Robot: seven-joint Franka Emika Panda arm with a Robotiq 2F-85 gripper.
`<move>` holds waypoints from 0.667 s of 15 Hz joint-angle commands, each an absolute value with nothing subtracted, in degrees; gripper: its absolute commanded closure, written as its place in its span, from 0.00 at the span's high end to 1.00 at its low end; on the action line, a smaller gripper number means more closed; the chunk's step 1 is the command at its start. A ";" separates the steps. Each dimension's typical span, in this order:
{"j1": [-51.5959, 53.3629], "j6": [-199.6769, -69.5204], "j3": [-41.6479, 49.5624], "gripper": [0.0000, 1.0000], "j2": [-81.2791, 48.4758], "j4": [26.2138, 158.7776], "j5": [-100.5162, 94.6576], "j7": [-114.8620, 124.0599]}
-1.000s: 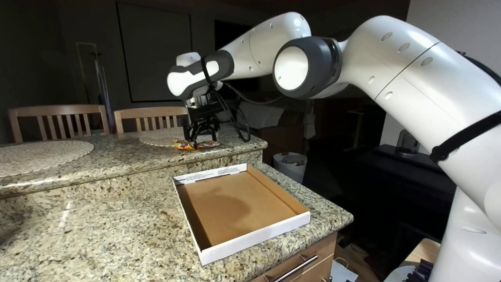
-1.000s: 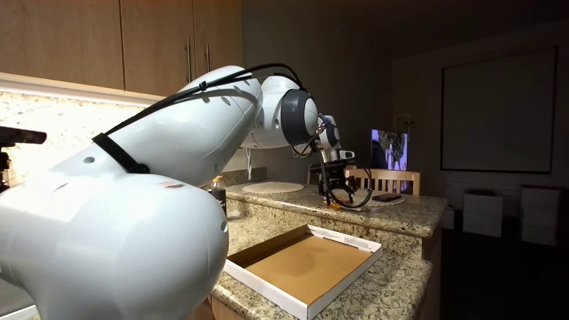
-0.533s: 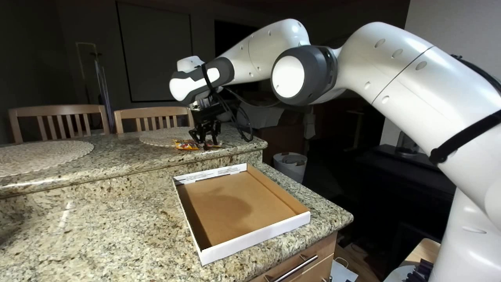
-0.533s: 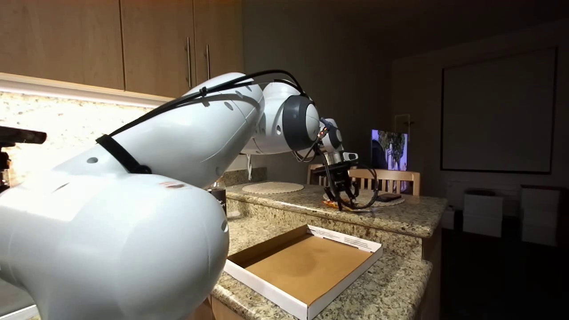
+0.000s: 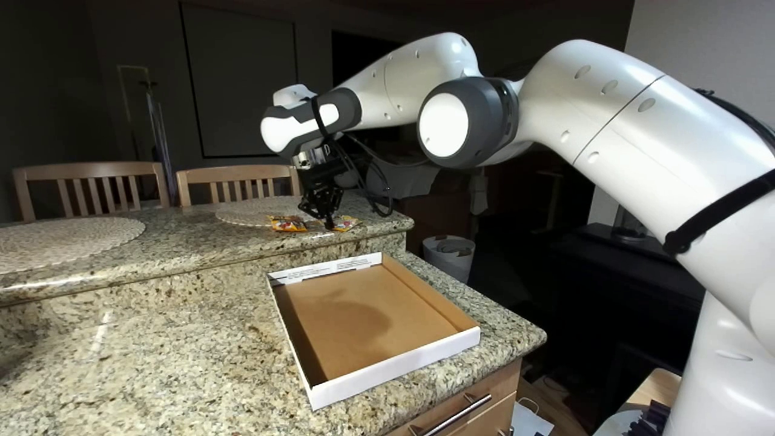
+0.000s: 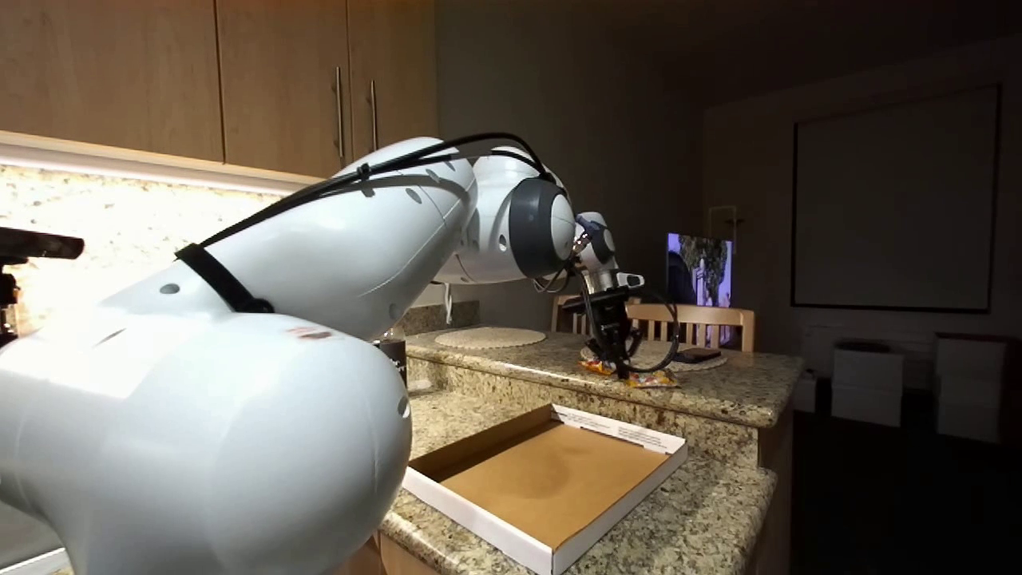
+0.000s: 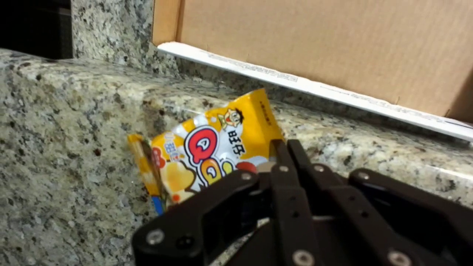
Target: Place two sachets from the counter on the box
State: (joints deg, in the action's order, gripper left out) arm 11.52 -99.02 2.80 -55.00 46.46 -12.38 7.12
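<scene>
Overlapping a sachet legible only in the wrist view, the hand is clenched, contact unclear.

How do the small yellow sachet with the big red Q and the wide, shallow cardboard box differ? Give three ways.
The yellow printed sachet is far smaller than the wide, shallow cardboard box. The sachet is mostly yellow with colourful pictures; the box is white outside and brown inside. The sachet is up on the raised granite ledge, whereas the box sits on the lower granite countertop. Both carry printing.
</scene>
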 commanded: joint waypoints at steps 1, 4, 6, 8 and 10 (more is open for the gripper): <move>11.10 -96.34 2.60 0.07 -56.49 42.93 -11.69 6.87; 11.09 -96.73 2.58 0.09 -55.85 42.44 -11.61 7.36; 11.18 -97.03 2.42 0.09 -54.36 43.04 -11.42 7.72; 11.23 -97.61 2.31 0.07 -53.12 43.55 -11.14 8.09; 11.09 -97.77 2.40 0.09 -52.46 43.43 -10.95 9.11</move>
